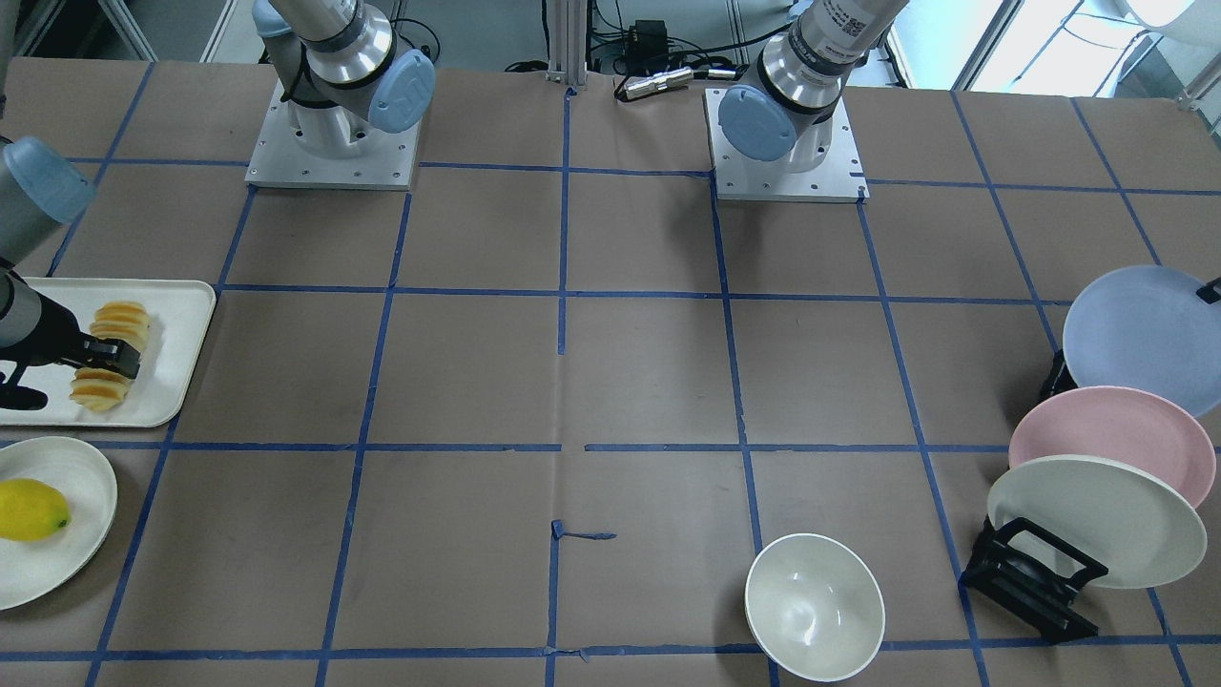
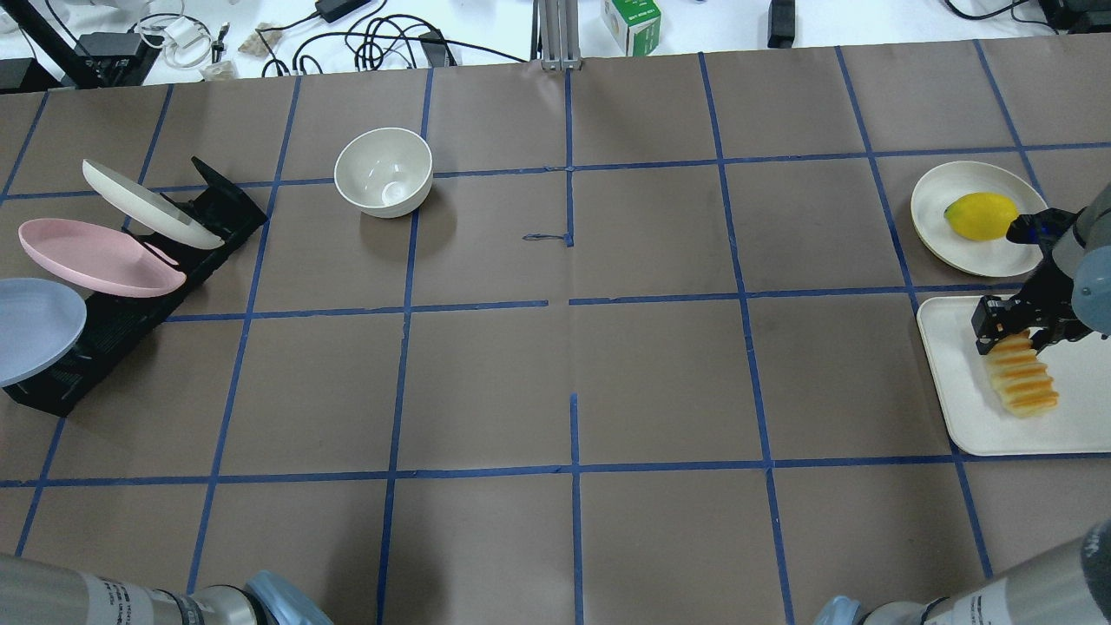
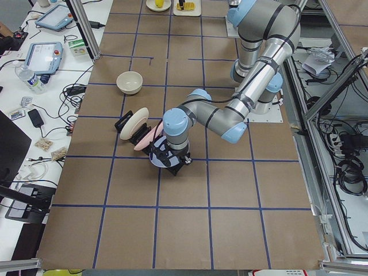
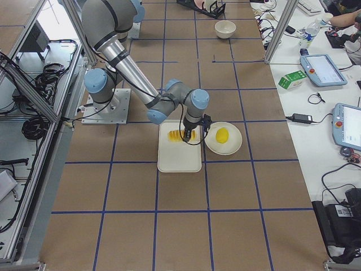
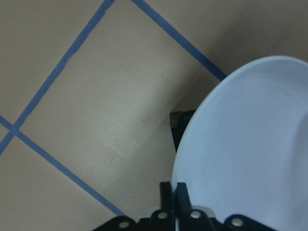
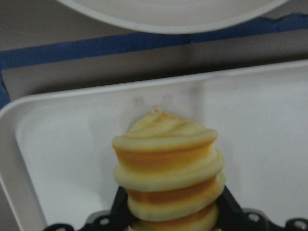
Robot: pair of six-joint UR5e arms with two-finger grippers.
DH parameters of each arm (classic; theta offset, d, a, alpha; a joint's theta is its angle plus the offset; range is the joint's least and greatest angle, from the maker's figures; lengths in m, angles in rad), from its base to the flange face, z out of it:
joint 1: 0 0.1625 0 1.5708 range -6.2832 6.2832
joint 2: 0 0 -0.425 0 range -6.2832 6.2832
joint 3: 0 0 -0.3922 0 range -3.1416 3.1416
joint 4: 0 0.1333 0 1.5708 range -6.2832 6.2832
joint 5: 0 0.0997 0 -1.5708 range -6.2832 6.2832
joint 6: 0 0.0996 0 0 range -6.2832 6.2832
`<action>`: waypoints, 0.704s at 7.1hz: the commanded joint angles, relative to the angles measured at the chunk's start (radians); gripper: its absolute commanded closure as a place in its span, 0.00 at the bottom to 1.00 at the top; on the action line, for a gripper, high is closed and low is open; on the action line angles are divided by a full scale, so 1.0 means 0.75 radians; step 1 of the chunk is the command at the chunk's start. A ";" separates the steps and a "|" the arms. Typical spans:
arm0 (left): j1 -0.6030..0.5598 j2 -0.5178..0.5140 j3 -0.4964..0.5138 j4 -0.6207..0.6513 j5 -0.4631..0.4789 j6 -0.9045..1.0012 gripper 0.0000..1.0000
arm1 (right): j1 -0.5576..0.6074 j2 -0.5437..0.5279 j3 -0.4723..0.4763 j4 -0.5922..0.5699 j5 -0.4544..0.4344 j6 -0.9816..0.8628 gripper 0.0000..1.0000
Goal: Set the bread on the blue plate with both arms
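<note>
The bread (image 2: 1022, 386), an orange-yellow ridged loaf, lies along the white tray (image 2: 955, 391) at the table's right end. My right gripper (image 2: 1011, 337) is closing around it; the right wrist view shows the loaf (image 6: 168, 159) between the black fingers (image 6: 120, 209). I cannot tell whether it is lifted off the tray. The blue plate (image 1: 1140, 334) leans tilted at the end of the black rack (image 2: 130, 312). My left gripper (image 5: 173, 190) is shut on its rim, with the plate (image 5: 245, 154) filling the right of the left wrist view.
A pink plate (image 1: 1111, 439) and a cream plate (image 1: 1097, 520) stand in the same rack. A white bowl (image 1: 814, 606) sits on the table beyond them. A lemon (image 1: 31, 509) lies on a cream plate (image 1: 81, 549) beside the tray.
</note>
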 commanded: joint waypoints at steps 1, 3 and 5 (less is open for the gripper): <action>0.003 0.110 0.060 -0.429 0.175 0.015 1.00 | -0.001 -0.025 -0.014 0.029 -0.023 0.000 1.00; -0.011 0.184 0.037 -0.769 0.112 0.017 1.00 | 0.004 -0.121 -0.022 0.043 -0.039 0.002 1.00; -0.208 0.215 -0.030 -0.928 -0.155 0.123 1.00 | 0.040 -0.192 -0.150 0.253 -0.007 0.038 1.00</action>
